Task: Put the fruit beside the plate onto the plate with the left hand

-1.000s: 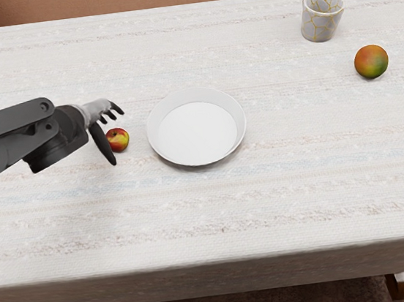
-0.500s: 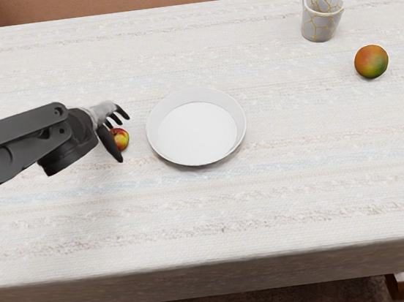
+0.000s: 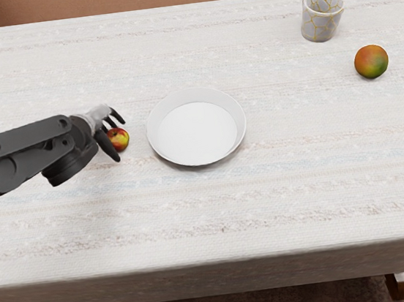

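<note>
Left of the plate [image 3: 197, 131], left robot hand [image 3: 104, 126] is hovering spread-fingered at the apple [image 3: 119, 139]; enclose fully before lifting.

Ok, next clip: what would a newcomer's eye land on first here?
The dark left hand comes in from the left edge, fingers spread close around a small red apple on the table. Just right of the apple sits an empty white plate, near the middle. Far off at the back right stand a patterned cup and a larger orange-green fruit.
</note>
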`<action>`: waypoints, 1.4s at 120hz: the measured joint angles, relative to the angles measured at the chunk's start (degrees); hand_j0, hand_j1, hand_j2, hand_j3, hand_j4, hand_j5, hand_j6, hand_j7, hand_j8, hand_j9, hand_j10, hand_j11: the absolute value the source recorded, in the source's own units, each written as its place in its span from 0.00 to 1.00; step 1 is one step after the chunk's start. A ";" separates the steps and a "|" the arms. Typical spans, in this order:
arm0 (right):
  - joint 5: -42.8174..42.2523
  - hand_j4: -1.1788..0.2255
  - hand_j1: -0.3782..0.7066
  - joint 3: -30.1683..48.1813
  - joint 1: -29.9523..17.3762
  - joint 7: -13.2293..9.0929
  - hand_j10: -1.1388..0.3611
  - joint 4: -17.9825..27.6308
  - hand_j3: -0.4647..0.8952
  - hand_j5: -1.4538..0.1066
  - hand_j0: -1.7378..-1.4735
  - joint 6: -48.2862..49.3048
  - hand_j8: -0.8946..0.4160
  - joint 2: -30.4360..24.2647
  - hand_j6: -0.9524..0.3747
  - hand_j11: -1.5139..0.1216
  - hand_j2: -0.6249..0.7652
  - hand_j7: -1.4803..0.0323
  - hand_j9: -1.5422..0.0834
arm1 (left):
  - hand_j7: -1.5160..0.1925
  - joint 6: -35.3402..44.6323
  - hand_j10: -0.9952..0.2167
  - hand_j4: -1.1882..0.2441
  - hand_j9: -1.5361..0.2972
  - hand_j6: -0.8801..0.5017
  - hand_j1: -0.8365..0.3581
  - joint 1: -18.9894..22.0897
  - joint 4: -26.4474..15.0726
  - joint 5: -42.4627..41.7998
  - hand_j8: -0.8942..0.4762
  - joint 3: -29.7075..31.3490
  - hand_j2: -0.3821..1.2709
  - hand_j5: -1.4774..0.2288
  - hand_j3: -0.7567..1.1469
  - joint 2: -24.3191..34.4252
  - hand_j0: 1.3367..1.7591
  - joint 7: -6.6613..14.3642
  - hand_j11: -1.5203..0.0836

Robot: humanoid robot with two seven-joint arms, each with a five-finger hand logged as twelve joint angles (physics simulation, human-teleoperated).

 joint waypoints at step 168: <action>0.00 0.82 0.05 0.00 0.00 0.00 0.74 0.00 0.34 0.91 0.30 0.00 0.67 0.00 0.70 0.91 0.45 0.96 0.93 | 0.23 -17.81 0.33 0.44 0.23 0.48 0.33 1.93 -0.43 -24.68 0.48 -27.25 0.42 0.21 0.40 1.10 0.73 0.04 0.25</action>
